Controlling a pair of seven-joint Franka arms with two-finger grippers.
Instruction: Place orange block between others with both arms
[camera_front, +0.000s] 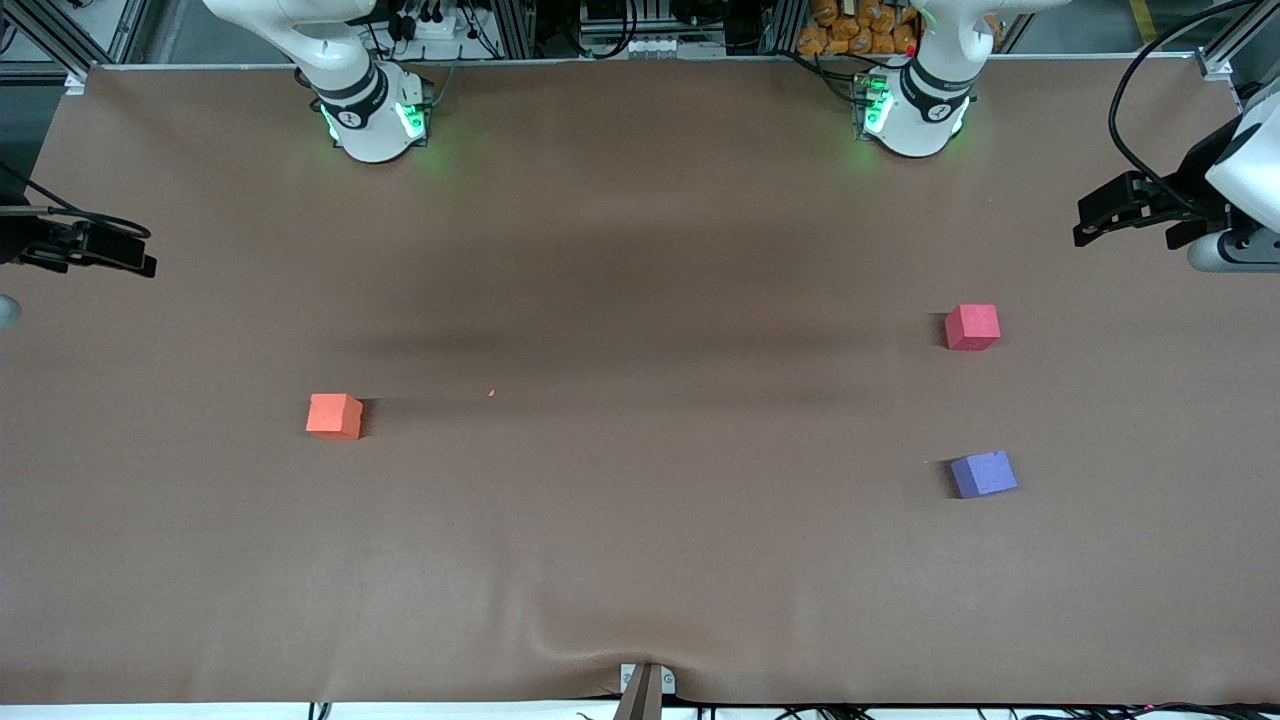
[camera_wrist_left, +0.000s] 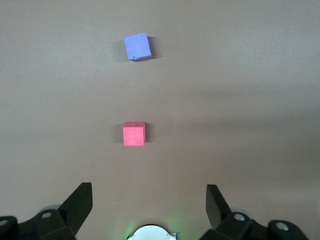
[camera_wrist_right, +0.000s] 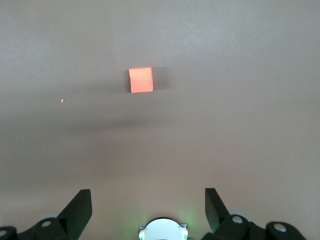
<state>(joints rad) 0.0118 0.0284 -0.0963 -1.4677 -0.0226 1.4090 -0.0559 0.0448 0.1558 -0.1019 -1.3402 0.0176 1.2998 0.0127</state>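
The orange block (camera_front: 334, 416) (camera_wrist_right: 140, 80) lies alone on the brown table toward the right arm's end. The others lie toward the left arm's end: the red-pink cube (camera_front: 972, 327) (camera_wrist_left: 134, 134), and the purple cube (camera_front: 984, 474) (camera_wrist_left: 137, 46) nearer the front camera, with a bare gap between them. My left gripper (camera_front: 1085, 232) (camera_wrist_left: 149, 194) hangs open and empty high over the left arm's end of the table. My right gripper (camera_front: 140, 262) (camera_wrist_right: 148, 196) hangs open and empty high over the right arm's end. Neither gripper touches a cube.
A tiny orange crumb (camera_front: 491, 393) (camera_wrist_right: 62, 101) lies on the cloth beside the orange block, toward the table's middle. Both green-lit bases (camera_front: 375, 115) (camera_front: 912, 112) stand along the table's back edge. The brown cloth (camera_front: 640, 250) wrinkles near a bracket (camera_front: 646, 684) at the front edge.
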